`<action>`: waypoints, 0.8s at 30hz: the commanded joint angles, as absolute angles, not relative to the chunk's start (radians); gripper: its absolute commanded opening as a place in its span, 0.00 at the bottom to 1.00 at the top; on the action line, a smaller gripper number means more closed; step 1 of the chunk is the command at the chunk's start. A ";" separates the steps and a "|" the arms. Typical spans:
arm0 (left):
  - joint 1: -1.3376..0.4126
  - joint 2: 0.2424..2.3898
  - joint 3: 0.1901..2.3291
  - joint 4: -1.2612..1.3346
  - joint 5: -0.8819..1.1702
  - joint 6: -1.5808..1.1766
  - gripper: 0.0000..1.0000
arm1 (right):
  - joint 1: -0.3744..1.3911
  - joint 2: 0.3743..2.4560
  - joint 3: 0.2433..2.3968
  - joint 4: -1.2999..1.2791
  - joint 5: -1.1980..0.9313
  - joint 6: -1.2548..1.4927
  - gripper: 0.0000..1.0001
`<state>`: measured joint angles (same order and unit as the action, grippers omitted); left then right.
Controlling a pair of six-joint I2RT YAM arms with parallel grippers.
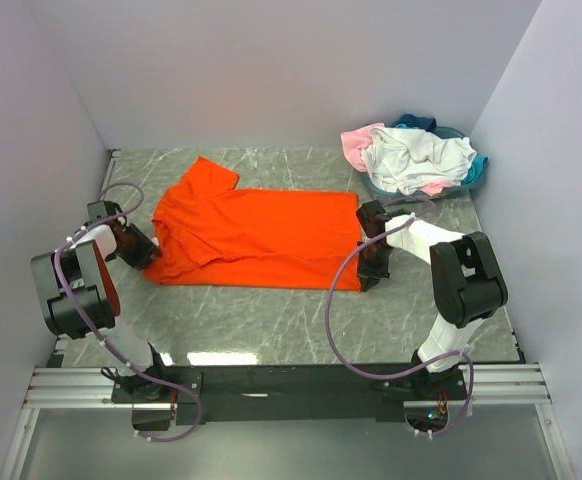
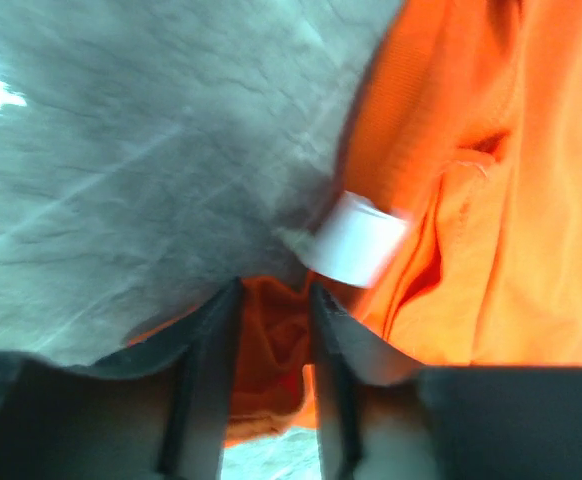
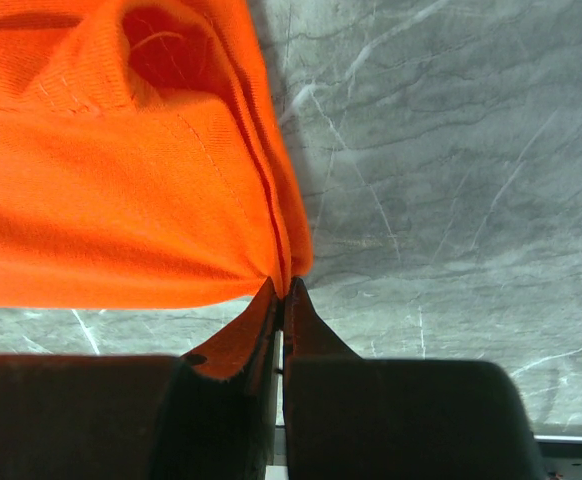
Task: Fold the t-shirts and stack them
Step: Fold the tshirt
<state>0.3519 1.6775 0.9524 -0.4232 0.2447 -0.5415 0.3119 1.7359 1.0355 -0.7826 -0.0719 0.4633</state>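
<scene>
A bright orange t-shirt (image 1: 261, 235) lies partly folded across the middle of the grey marble table (image 1: 271, 310), collar end to the left. At that left end is my left gripper (image 1: 149, 250). In the left wrist view its jaws (image 2: 274, 290) stand apart, with a bunched fold of orange cloth (image 2: 271, 340) between them, next to the white neck label (image 2: 356, 238). My right gripper (image 1: 371, 268) is at the shirt's right hem. In the right wrist view it (image 3: 283, 285) is shut on a pinched corner of the orange fabric (image 3: 121, 200). The other t-shirts, white, pink and teal (image 1: 416, 158), are heaped at the back right.
White walls enclose the table on the left, back and right. The heap of shirts fills the back right corner, close behind the right arm. Bare marble (image 1: 271, 310) shows between the orange shirt and the arm bases.
</scene>
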 commanded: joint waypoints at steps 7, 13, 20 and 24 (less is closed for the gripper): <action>0.350 1.643 0.934 -0.419 0.295 -0.568 0.00 | 0.310 1.746 1.015 -0.775 -0.044 0.463 0.00; 0.350 1.514 0.968 -0.486 0.077 -0.594 0.00 | 0.308 1.756 1.015 -0.779 -0.041 0.460 0.00; 0.351 1.434 0.976 -0.555 -0.057 -0.603 0.11 | 0.304 1.764 1.025 -0.785 -0.032 0.454 0.00; 0.351 1.419 0.977 -0.572 -0.094 -0.598 0.39 | 0.302 1.775 1.032 -0.790 -0.032 0.453 0.00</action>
<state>0.3500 1.4471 0.9489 -0.5362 -0.0193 -0.5919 0.3096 1.7378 1.0367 -0.7826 -0.0731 0.4625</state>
